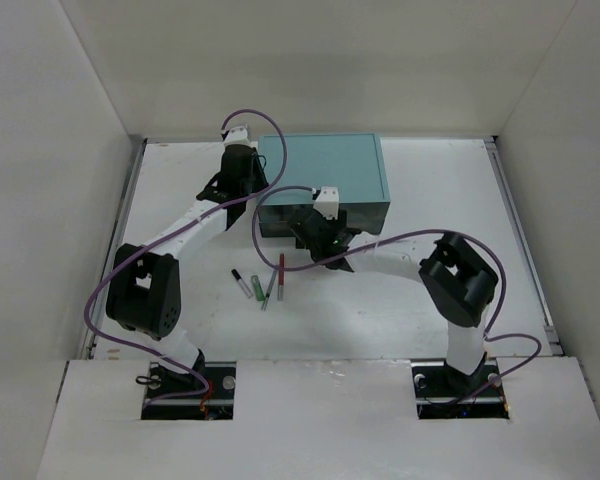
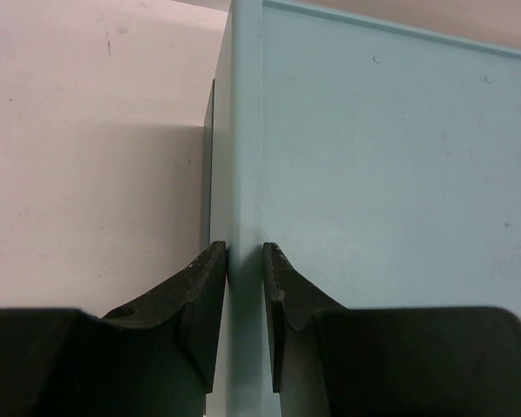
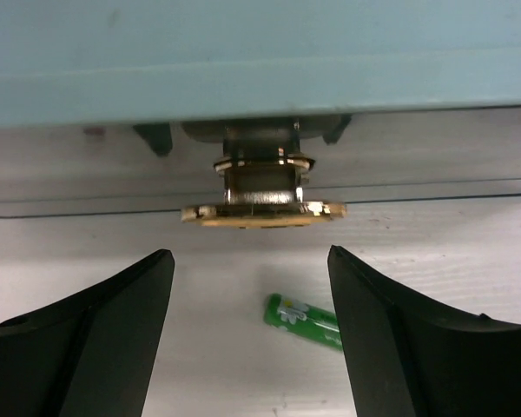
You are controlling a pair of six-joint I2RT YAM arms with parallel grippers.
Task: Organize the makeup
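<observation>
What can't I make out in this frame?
Teal drawer box contents: every view, solid walls hide them.
Round brass knob: top view, the right arm covers it.
Short green stick: right wrist view, right gripper finger hides its end; print blurred.

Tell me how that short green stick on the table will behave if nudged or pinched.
The green stick looks round and lies flat on the table, so a nudge would probably roll it. Its glossy skin might slip between the fingers. Small and rigid-looking, likely light.
</observation>
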